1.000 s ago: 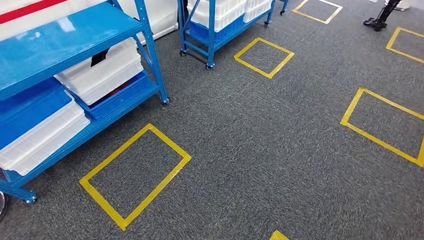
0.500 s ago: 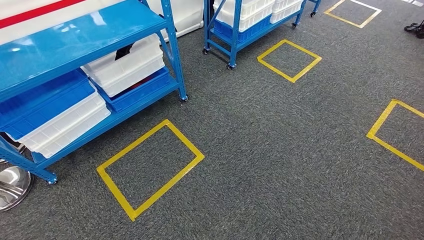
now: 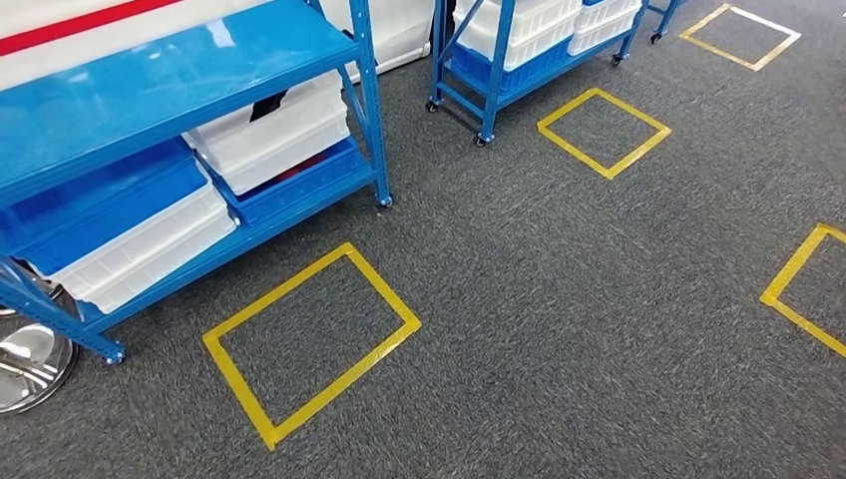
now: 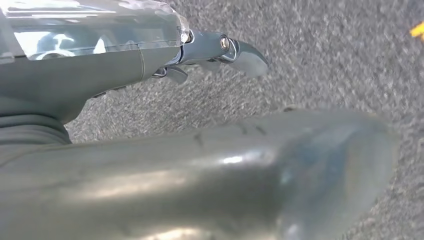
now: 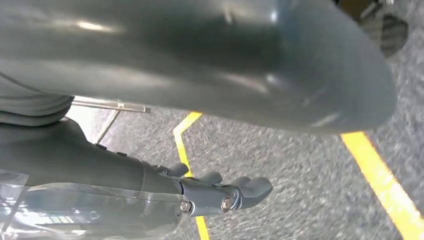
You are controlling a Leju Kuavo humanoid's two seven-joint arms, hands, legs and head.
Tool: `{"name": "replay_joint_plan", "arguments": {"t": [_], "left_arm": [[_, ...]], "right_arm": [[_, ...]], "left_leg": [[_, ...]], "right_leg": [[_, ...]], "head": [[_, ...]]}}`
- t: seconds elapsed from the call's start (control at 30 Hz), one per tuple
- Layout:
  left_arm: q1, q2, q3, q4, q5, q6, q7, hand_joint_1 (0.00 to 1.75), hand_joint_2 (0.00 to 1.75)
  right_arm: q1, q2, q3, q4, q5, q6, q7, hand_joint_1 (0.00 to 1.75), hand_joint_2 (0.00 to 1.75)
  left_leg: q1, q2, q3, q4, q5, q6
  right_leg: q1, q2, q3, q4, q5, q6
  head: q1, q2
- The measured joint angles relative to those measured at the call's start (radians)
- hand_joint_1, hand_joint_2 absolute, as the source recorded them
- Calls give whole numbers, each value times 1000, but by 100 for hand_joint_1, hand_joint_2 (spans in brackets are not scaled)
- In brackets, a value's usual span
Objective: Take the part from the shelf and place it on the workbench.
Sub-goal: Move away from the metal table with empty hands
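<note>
Blue shelf (image 3: 180, 70) slides toward 3 o'clock as we turn to it.
Our left hand (image 4: 220, 55) and right hand (image 5: 220, 192) hang with fingers apart, holding nothing; picking comes next.

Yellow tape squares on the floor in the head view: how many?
4. One whole in front of the near shelf, one by the far rack, one top right, one cut off at the right edge.

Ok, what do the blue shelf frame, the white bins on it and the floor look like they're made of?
The shelf frame looks like painted metal: thin, straight, glossy blue posts and a shiny top deck. The white bins seem to be moulded plastic, with ribbed rims and a slightly translucent, smooth look. The floor appears to be grey speckled carpet, matte and fibrous, marked with yellow tape.
</note>
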State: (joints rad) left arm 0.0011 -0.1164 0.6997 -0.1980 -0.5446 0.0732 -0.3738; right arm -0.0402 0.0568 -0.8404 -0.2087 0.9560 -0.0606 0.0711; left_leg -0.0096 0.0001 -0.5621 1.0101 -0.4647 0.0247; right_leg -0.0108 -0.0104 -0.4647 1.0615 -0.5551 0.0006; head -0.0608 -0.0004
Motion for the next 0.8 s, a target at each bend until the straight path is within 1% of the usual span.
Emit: {"name": "replay_joint_plan", "arguments": {"t": [0.03, 0.07, 0.1, 0.13, 0.17, 0.2, 0.23, 0.27, 0.33, 0.37, 0.4, 0.43, 0.47, 0.5, 0.53, 0.57, 0.6, 0.63, 0.67, 0.7, 0.73, 0.77, 0.8], "left_arm": [[0, 0, 0, 0, 0, 0, 0, 0, 0], [0, 0, 0, 0, -1, 0, 0, 0, 0], [-2, 0, 1, 0, -2, 0, 0, 0, 0], [-2, 0, 1, 0, -3, 0, 0, 0, 0], [-2, 0, 1, 0, -4, 0, 0, 0, 0], [-1, 0, 1, 0, -5, 0, 1, 0, 0], [1, 0, 1, 0, -6, 1, 1, 0, 0], [2, 0, 1, 0, -7, 2, 3, 0, 0], [2, -1, 3, 0, -8, 7, 7, 0, 0], [0, -1, 4, 0, -8, 10, 10, 0, 0], [-3, -2, 5, 1, -7, 12, 12, 0, 0], [-6, -2, 5, 1, -7, 13, 13, 0, 0], [-6, -2, 6, 1, -7, 14, 14, 0, 0], [-6, -2, 6, 1, -7, 14, 14, 0, 0], [-6, -2, 6, 1, -7, 15, 14, 0, 0], [-7, -2, 7, 1, -7, 15, 13, 0, 0], [-7, -3, 7, 1, -8, 14, 12, 0, 0], [-7, -3, 7, 1, -8, 13, 11, 0, 0], [-7, -4, 7, 1, -9, 12, 10, 0, 0], [-6, -4, 7, 1, -10, 11, 8, 0, 0], [-6, -4, 7, 1, -11, 9, 7, 0, 0], [-5, -4, 7, 1, -11, 8, 5, 0, 0], [-5, -4, 7, 1, -11, 7, 4, 0, 0]], "right_arm": [[-2, 1, 0, 0, 0, 1, -2, 0, 0], [-2, 1, 0, 0, 1, 2, -3, 0, 0], [-2, 2, 0, 0, 1, 2, -5, 0, 0], [0, 2, -1, 0, 1, 2, -6, 0, 0], [1, 2, -2, 0, 1, 1, -7, 0, 0], [4, 2, -3, 0, 1, -1, -8, 0, 0], [6, 2, -4, 0, 2, -3, -9, 0, 0], [8, 1, -5, 0, 7, -7, -9, 0, 0], [18, 0, -4, 0, 22, -12, -7, 0, 0], [22, 0, -4, 0, 29, -13, -5, 0, 0], [23, 0, -3, 1, 35, -13, -3, 0, 0], [22, -1, -2, 1, 38, -13, -1, 0, 0], [19, -1, -1, 1, 40, -13, 0, 0, 0], [17, -1, -1, 1, 42, -13, 0, 0, 0], [17, -1, 0, 1, 43, -11, 1, 0, 0], [16, -2, 0, 1, 43, -8, 1, 0, 0], [16, -2, 1, 1, 43, -4, 1, 0, 0], [15, -2, 1, 1, 43, 1, 1, 0, 0], [14, -2, 1, 1, 43, 4, 1, 0, 0], [13, -2, 1, 1, 43, 7, 1, 0, 0], [12, -2, 1, 1, 43, 7, 0, 0, 0], [12, -2, 1, 1, 44, 8, 0, 0, 0], [12, -1, 1, 1, 44, 8, -1, 0, 0]], "left_leg": [[2, -2, 19, -9, -5, 5], [4, -3, 35, -17, -11, 8], [4, -4, 49, -20, -20, 10], [5, -5, 62, -22, -31, 10], [6, -8, 77, -22, -42, 9], [7, -12, 94, -23, -54, 6], [9, -17, 112, -22, -67, 2], [12, -23, 132, -22, -80, -2], [15, -37, 159, -19, -109, -13], [16, -43, 165, -17, -122, -19], [16, -50, 171, -17, -131, -26], [17, -55, 173, -13, -131, -34], [19, -58, 170, -6, -126, -40], [20, -53, 161, 17, -116, -46], [21, -45, 139, 55, -110, -50], [21, -34, 109, 106, -118, -54], [22, -23, 73, 164, -140, -58], [22, -18, 36, 215, -172, -61], [23, -16, 3, 252, -199, -63], [23, -15, -18, 262, -207, -63], [22, -13, -25, 245, -190, -62], [21, -7, -18, 197, -150, -58], [17, 10, -1, 131, -99, -50]], "right_leg": [[-1, 2, -23, 45, 6, 4], [-3, 4, -61, 105, 5, 6], [-4, 6, -108, 166, -8, 9], [-6, 7, -155, 214, -34, 13], [-7, 7, -195, 242, -63, 16], [-8, 7, -222, 244, -84, 20], [-9, 7, -236, 220, -85, 22], [-11, 12, -239, 174, -57, 24], [-14, 37, -237, 66, 69, 24], [-14, 47, -236, 34, 125, 21], [-13, 51, -236, 18, 159, 14], [-9, 46, -233, 17, 162, 5], [-9, 38, -227, 14, 158, -3], [-9, 30, -217, 7, 152, -12], [-9, 22, -206, -1, 147, -21], [-10, 15, -194, -8, 142, -27], [-9, 7, -183, -13, 135, -32], [-7, 0, -175, -14, 127, -35], [-5, -7, -166, -15, 120, -37], [-3, -15, -157, -15, 112, -37], [-1, -23, -147, -15, 104, -38], [2, -32, -136, -15, 97, -38], [3, -41, -127, -15, 91, -37]], "head": [[0, 0], [0, 0], [0, 0], [0, 0], [0, 0], [0, 0], [0, 0], [0, 0], [0, 0], [0, 0], [0, 0], [0, 0], [0, 0], [0, 0], [0, 0], [-1, 0], [-1, 0], [-1, 0], [-1, 0], [-1, 0], [-1, 0], [-1, 0], [-1, 0]]}}
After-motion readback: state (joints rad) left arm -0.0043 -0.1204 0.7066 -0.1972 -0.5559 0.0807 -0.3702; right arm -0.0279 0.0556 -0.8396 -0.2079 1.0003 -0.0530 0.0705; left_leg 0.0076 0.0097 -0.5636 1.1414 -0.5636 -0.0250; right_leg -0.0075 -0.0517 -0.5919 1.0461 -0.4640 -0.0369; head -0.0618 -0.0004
